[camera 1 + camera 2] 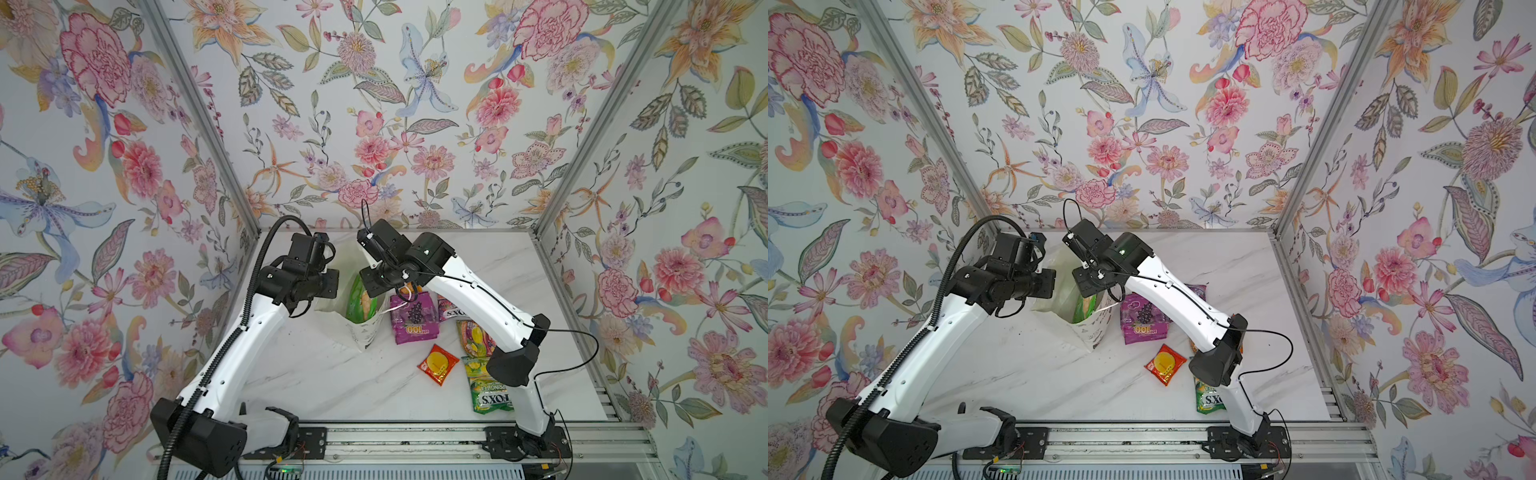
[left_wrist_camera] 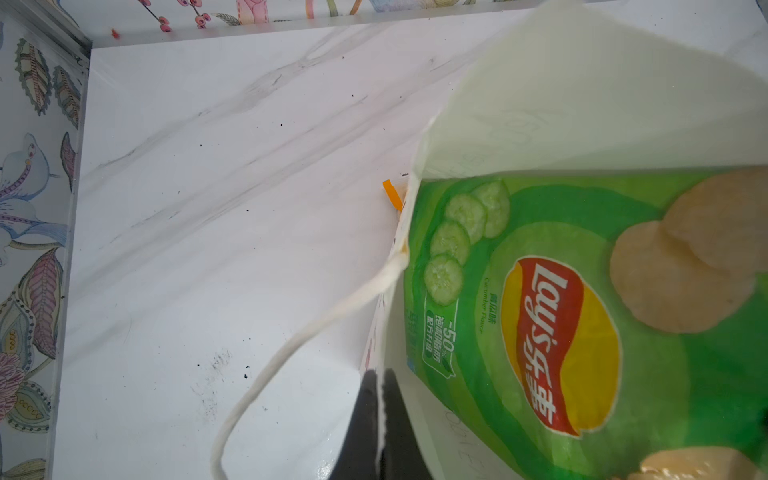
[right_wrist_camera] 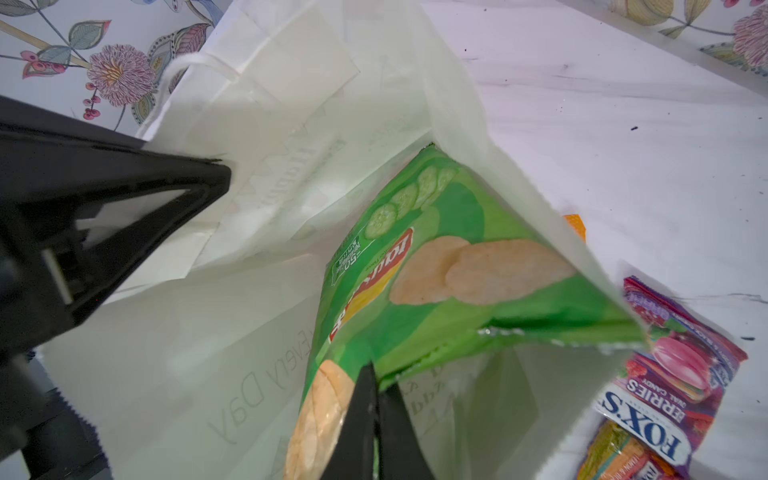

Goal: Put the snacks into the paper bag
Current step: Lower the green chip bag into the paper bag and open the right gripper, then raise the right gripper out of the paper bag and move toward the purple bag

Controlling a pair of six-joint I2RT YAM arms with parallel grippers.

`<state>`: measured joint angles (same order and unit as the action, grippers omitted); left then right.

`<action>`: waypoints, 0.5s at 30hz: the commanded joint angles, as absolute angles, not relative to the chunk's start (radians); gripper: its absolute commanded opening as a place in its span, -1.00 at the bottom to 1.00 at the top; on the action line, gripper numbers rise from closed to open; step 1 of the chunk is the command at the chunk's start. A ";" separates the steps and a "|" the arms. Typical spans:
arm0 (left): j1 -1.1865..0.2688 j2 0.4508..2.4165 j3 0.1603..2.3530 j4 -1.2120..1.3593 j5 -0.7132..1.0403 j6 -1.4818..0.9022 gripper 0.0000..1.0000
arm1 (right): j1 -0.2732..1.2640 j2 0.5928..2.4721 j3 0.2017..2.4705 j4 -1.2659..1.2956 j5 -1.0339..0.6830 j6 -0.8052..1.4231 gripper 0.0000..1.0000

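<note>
The white paper bag [image 1: 362,332] [image 1: 1096,330] stands open at mid-table. The green Lay's chip bag [image 1: 360,302] [image 2: 582,332] [image 3: 436,282] sits upright inside it. My left gripper [image 2: 379,374] is shut on the paper bag's rim, with the white wall pinched between its fingers. My right gripper [image 3: 380,378] reaches into the bag mouth and is shut on the Lay's bag's top edge. On the table to the right lie a purple grape pack [image 1: 413,318], a Fox's berries bag [image 3: 665,395], a small red pack [image 1: 438,365] and a green Fox's bag [image 1: 488,388].
A white cord handle [image 2: 291,353] hangs outside the bag on the left arm's side. A small orange pack [image 2: 392,195] [image 3: 575,224] lies just behind the purple grape pack. Another fruit-printed candy bag [image 1: 473,336] is partly hidden under the right arm. Floral walls enclose the marble table [image 1: 316,374].
</note>
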<state>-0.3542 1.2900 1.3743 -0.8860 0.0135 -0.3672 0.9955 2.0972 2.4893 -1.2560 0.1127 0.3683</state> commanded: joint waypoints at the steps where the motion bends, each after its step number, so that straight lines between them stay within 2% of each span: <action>1: -0.333 1.266 1.358 -0.873 -0.017 -0.374 -1.00 | 1.002 2.116 2.527 -1.274 0.124 0.377 -0.74; 8: -0.322 1.253 1.352 -0.855 0.005 -0.374 -1.00 | 1.010 2.126 2.584 -1.273 0.117 0.374 -0.36; 15: -0.308 1.244 1.343 -0.845 0.002 -0.376 -1.00 | 1.012 2.103 2.660 -1.268 0.107 0.367 -0.19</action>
<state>-0.3252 1.2675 1.3590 -0.8703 0.0151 -0.3672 1.0027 2.1098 2.6217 -1.2564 0.1120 0.3717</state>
